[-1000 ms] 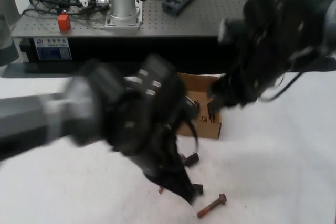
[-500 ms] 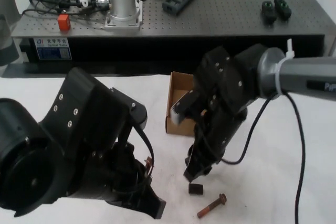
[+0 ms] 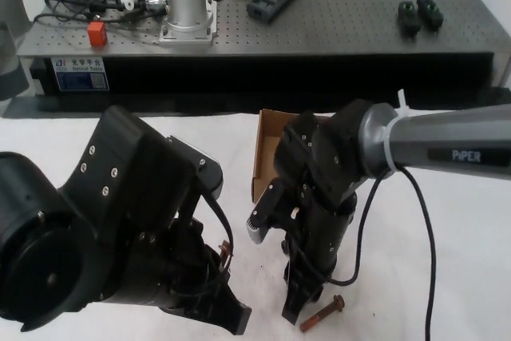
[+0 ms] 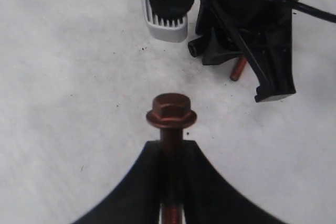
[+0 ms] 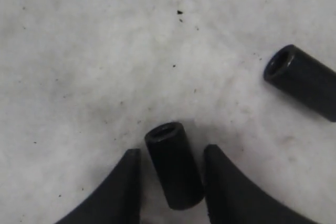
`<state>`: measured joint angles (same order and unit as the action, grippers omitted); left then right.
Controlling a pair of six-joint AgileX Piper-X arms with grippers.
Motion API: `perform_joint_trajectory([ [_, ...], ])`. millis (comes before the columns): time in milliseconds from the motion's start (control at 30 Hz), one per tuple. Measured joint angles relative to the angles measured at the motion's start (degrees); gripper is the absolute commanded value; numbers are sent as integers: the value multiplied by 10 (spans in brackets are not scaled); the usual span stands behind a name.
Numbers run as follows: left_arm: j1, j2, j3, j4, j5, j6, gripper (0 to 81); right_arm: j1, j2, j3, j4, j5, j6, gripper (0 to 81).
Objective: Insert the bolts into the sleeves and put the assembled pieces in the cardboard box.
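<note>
On the tabletop (image 5: 79, 51) a sleeve (image 5: 173, 174) lies lengthwise between the right gripper's (image 5: 172, 150) spread fingers (image 5: 119, 192) (left gripper (image 4: 171, 145) pinches a bolt (image 4: 171, 115)).

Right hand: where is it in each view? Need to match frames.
High view: right hand low centre, tips beside the loose bolt.
Left wrist view: right hand beyond the held bolt, loose bolt seen past it.
Right wrist view: right hand astride a black sleeve.
Shared landmark: the loose bolt, in the high and left wrist views.

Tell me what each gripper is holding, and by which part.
Left gripper holds a bolt by its shank; right gripper straddles a sleeve, jaws open.
</note>
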<state>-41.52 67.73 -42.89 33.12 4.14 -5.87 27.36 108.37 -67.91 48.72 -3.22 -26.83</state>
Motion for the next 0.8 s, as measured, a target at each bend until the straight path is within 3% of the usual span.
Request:
perform_joint_trajectory([
  [167, 0, 0, 0, 0, 0, 0, 6, 0, 7, 0, -2, 2, 0, 16],
  [433, 0, -4, 0, -3, 8, -2, 6, -8, -9, 1, -23, 0, 42, 34],
  [600, 0, -16, 13, -73, 72, -23, 6, -54, -124, 53, -44, -61, 74, 34],
  [800, 0, -24, 66, -310, 214, -124, 6, -127, -354, 212, -113, -145, 131, 34],
])
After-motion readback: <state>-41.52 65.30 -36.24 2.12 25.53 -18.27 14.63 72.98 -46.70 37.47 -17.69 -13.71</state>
